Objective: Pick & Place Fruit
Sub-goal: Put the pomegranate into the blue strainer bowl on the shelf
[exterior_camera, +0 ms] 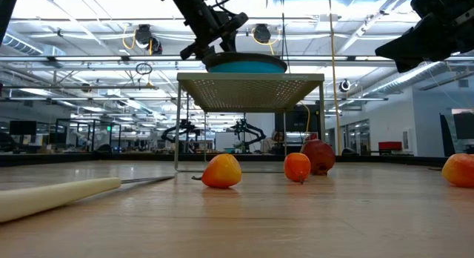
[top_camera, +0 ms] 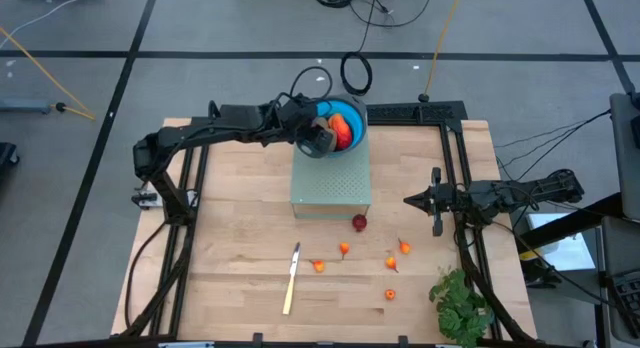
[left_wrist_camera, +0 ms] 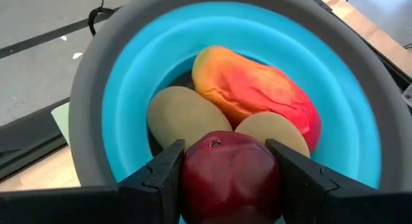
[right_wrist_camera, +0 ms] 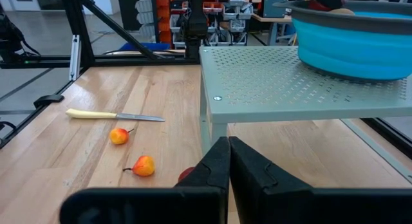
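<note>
The left gripper (left_wrist_camera: 228,185) is clamped on a dark red ball (left_wrist_camera: 228,179), one finger on each flank, and hangs directly over the blue bowl (left_wrist_camera: 129,76). Inside the bowl lie the red-orange oblong (left_wrist_camera: 257,89) and two olive ovals (left_wrist_camera: 183,114), touching one another just below the held ball. The step in hand looks like the drop: the fruit is over its target and the next move calls only for the fingers to part, low enough that the ball settles among the others instead of bouncing off them.

The bowl sits at the back of a perforated green stand (top_camera: 331,188). In front of the stand, on the wooden table (top_camera: 230,188), a second dark red ball (top_camera: 359,222) rests just off the stand's near corner, with small orange bits (top_camera: 344,249) scattered farther out, a pale-handled knife (top_camera: 291,278) beside them and a leafy bunch (top_camera: 460,303) farthest from the bowl.

The right gripper (top_camera: 410,200) waits beside the stand, fingers pressed together and empty, well clear of the bowl. Nothing blocks the release; the remaining fruit lies open to reach, with the knife, the stand and the leafy bunch close to it
</note>
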`<state>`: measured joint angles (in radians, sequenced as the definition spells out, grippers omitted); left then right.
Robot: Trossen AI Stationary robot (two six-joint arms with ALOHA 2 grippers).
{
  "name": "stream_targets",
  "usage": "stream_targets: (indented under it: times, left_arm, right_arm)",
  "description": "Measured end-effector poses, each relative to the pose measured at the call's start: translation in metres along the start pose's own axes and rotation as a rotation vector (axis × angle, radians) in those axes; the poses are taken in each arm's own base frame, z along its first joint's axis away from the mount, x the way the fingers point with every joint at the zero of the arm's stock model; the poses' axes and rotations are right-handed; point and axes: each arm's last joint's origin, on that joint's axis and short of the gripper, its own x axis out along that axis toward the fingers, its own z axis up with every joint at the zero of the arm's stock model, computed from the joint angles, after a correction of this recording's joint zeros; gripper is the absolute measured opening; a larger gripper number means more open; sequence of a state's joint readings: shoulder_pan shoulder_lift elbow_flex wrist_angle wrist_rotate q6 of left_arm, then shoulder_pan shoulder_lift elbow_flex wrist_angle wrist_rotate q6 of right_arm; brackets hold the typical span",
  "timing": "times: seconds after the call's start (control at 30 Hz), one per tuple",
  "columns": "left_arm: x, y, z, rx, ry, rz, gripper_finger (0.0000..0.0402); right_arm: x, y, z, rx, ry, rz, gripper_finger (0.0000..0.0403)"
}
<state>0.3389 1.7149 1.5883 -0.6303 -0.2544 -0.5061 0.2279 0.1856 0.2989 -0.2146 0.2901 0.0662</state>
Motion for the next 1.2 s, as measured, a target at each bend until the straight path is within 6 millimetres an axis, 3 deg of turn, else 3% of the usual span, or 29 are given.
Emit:
stream_targets:
  times: [0.3, 0.7, 1.0, 1.2]
  left_arm:
    - [0.000, 0.000, 0.000, 0.006, 0.008, -0.015, 0.0196]
    - [0.000, 0.002, 0.001, 0.008, -0.010, 0.017, 0.0283]
    - [-0.022, -0.005, 0.029, 0.073, -0.101, -0.023, 0.0320]
    - [-0.042, -0.009, 0.046, 0.087, -0.150, -0.046, 0.0321]
  right_arm:
    - [0.000, 0.000, 0.000, 0.000, 0.000, 0.000, 0.0000]
    - [0.000, 0.000, 0.000, 0.001, -0.001, 0.000, 0.0000]
    - [0.000, 0.000, 0.002, 0.005, -0.017, 0.004, 0.0000]
    - [0.000, 0.000, 0.002, 0.007, -0.022, 0.005, 0.0000]
